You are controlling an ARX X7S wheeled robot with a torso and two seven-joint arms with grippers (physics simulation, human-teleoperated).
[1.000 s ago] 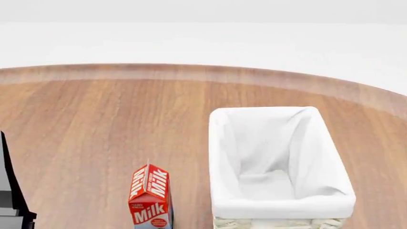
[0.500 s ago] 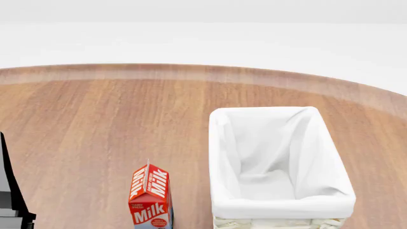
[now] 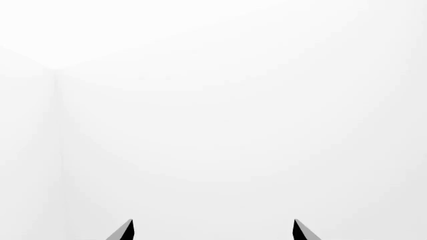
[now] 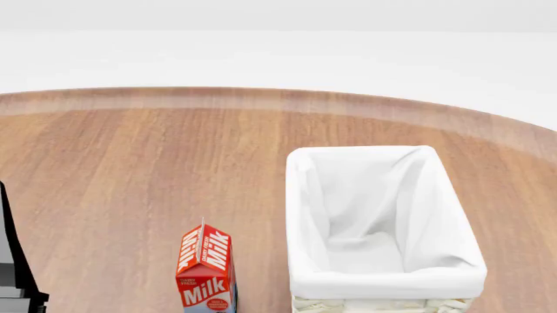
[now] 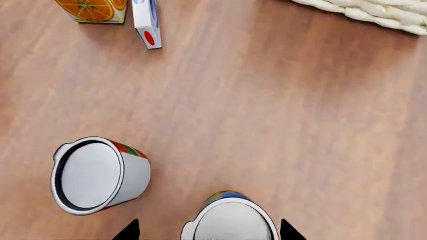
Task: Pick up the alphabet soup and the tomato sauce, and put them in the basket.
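Right wrist view: the right gripper [image 5: 208, 235] looks straight down on the desk [image 5: 267, 110]. Its two dark tips are spread wide, jaws released, standing either side of the alphabet soup [image 5: 230, 220], whose silver top and a sliver of blue-and-orange label sit between them; I cannot tell whether the tips touch the can. The tomato sauce [image 5: 100, 174] stands upright just beside it on the wood, apart from the jaws, red and green showing on its wall. Farther off lie an orange-printed carton [image 5: 93, 10] and a white carton with a red dot [image 5: 147, 22], side by side. A woven corner of the basket [image 5: 373, 14] shows at the frame's edge.

Head view: neither can appears. The basket [image 4: 383, 282] stands at the right of the desk, white lining folded over the rim, nothing inside. A red milk carton [image 4: 206, 267] stands upright just to its left, not touching. A dark piece of the left arm [image 4: 15, 274] is cut by the left edge.

Left wrist view: only the left gripper [image 3: 212, 231] tips, spread apart, jaws released, holding nothing, against blank white wall.

Surface: brown wood grain, rounded far edge. Room: plain white.
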